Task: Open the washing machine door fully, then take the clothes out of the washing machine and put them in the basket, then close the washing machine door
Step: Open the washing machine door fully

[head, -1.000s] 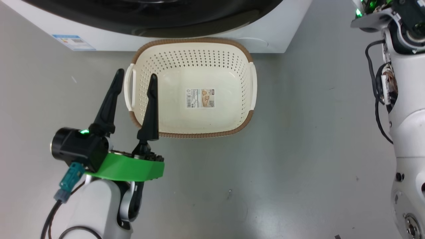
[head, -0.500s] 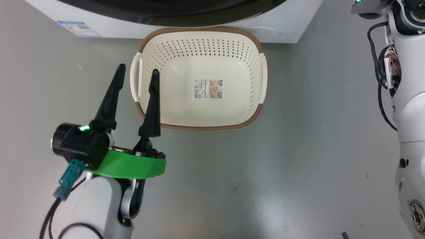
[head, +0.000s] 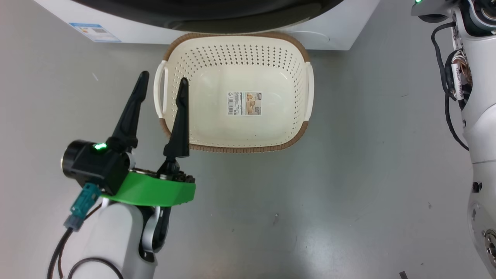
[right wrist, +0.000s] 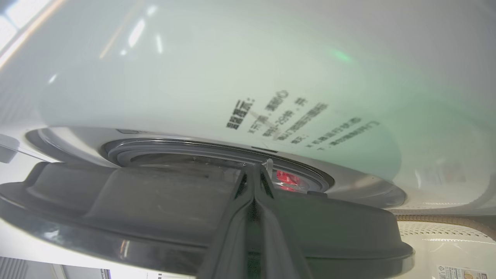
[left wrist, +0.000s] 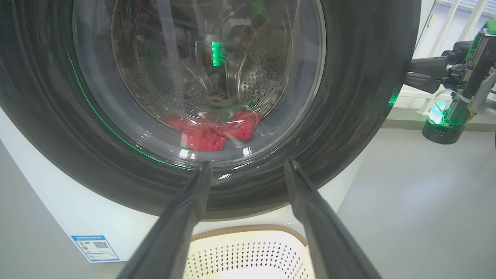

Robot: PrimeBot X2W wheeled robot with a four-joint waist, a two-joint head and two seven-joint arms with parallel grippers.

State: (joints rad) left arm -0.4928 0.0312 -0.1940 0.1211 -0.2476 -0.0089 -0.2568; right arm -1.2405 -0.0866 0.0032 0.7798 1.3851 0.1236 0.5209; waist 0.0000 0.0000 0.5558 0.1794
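Nearest to me, the left gripper (head: 164, 77) hangs over the near-left corner of the basket (head: 232, 149), its two dark fingers spread wide and gripping nothing. One finger shows over the floor (head: 348, 174) just outside the basket's left handle, the other over its perforated wall.

The basket sits flat on the grey floor with only a label sticker (head: 244, 103) on its bottom. Its far rim lies right against the foot of the washing machine (head: 333, 35). A blue label sticker (head: 95, 32) marks the white front, beyond the basket and off to its left.

Directly above the basket's far edge bulges the washing machine door (left wrist: 348, 116), a broad glossy black ring round a clear glass bowl. Through the glass, deeper than the basket and higher, the clothes (left wrist: 205, 135) lie as a red heap at the bottom of the steel drum.

Beyond the basket's right side the right arm (head: 476, 116) reaches up toward the door's edge. The right gripper (right wrist: 254, 170) is clenched, fingers pressed together and carrying nothing, tips pointing at the seam where the door rim meets the front panel. A sliver of red shows in that seam. Whether the tips touch the rim I cannot tell.
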